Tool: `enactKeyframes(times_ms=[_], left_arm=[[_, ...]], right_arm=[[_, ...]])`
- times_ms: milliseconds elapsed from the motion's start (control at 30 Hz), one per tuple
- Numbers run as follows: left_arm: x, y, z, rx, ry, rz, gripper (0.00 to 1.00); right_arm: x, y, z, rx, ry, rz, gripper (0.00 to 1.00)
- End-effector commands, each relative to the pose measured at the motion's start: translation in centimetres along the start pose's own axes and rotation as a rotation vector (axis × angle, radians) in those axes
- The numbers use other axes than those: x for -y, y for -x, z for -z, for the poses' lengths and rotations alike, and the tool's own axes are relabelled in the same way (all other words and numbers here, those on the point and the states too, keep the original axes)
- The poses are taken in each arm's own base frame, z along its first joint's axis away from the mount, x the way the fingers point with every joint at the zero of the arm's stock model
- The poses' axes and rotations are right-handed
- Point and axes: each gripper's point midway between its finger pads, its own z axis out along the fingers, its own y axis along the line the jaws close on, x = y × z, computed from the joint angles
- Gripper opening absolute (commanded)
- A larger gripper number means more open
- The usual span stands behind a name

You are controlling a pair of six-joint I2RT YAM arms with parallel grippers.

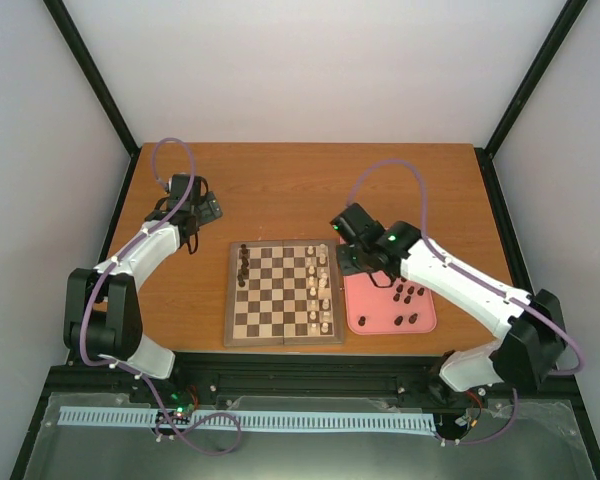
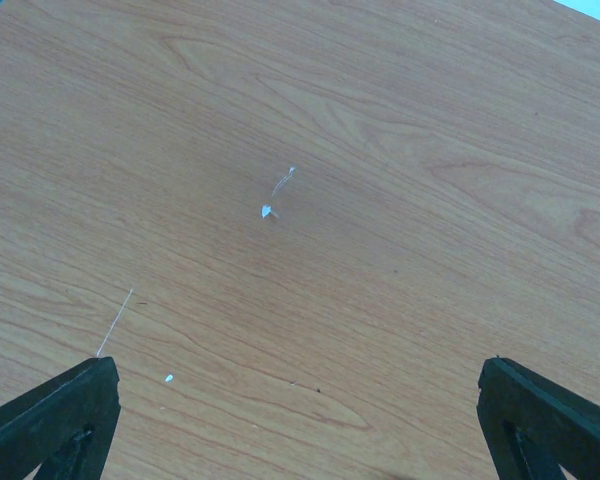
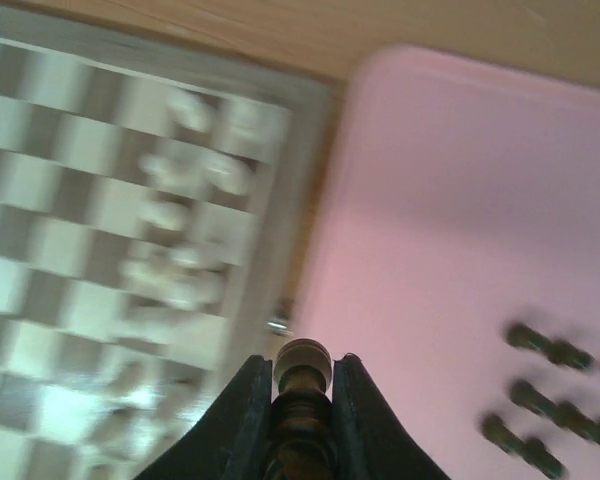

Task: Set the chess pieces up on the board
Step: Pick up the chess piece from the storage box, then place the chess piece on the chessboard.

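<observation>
Standing clamped in the right hand (image 3: 302, 370) is a chess piece (image 3: 302, 408).

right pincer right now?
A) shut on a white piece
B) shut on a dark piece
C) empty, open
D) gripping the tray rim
B: the right wrist view shows the right pincer closed on a dark piece, its rounded top sticking out between the fingers.

One board (image 1: 275, 300), one pink tray (image 1: 377, 310), two arms (image 1: 450, 275). Dark chess pieces (image 1: 398, 323): about seven on the tray, three or four on the board. Cream pieces (image 1: 323, 290): around a dozen, too small to be sure.
</observation>
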Motion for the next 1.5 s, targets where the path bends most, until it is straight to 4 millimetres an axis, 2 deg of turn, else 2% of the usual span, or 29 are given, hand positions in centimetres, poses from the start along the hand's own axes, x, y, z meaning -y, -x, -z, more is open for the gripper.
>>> enactKeyframes(times_ms=[0, 200, 300, 533, 667, 967, 1233, 1467], left_arm=[[0.9, 1.7, 0.5, 0.034, -0.014, -0.004, 1.00], [0.9, 1.8, 0.7, 0.036, -0.017, -0.005, 1.00], [0.9, 1.9, 0.9, 0.040, -0.020, -0.004, 1.00], [0.9, 2.2, 1.3, 0.049, -0.024, 0.002, 1.00], [0.9, 2.3, 1.5, 0.053, -0.027, 0.005, 1.00], [0.4, 2.6, 2.2, 0.080, -0.015, 0.026, 1.00], [0.1, 3.0, 3.1, 0.102, -0.014, 0.034, 1.00], [0.1, 2.9, 2.9, 0.100, -0.013, 0.035, 1.00]], right_arm=[[-5.8, 1.2, 1.2, 0.007, 0.081, 0.135, 0.09], [-14.0, 2.0, 1.0, 0.011, 0.188, 0.274, 0.09], [-17.8, 1.4, 0.6, -0.004, 0.228, 0.347, 0.09], [-24.5, 0.1, -0.9, -0.043, 0.306, 0.458, 0.09], [-26.3, -0.7, -2.0, -0.068, 0.323, 0.489, 0.09], [-28.4, -0.6, -4.4, -0.086, 0.329, 0.519, 0.09], [-29.6, -0.8, -5.5, -0.106, 0.346, 0.542, 0.09], [-29.9, -1.3, -6.2, -0.125, 0.353, 0.552, 0.09]])
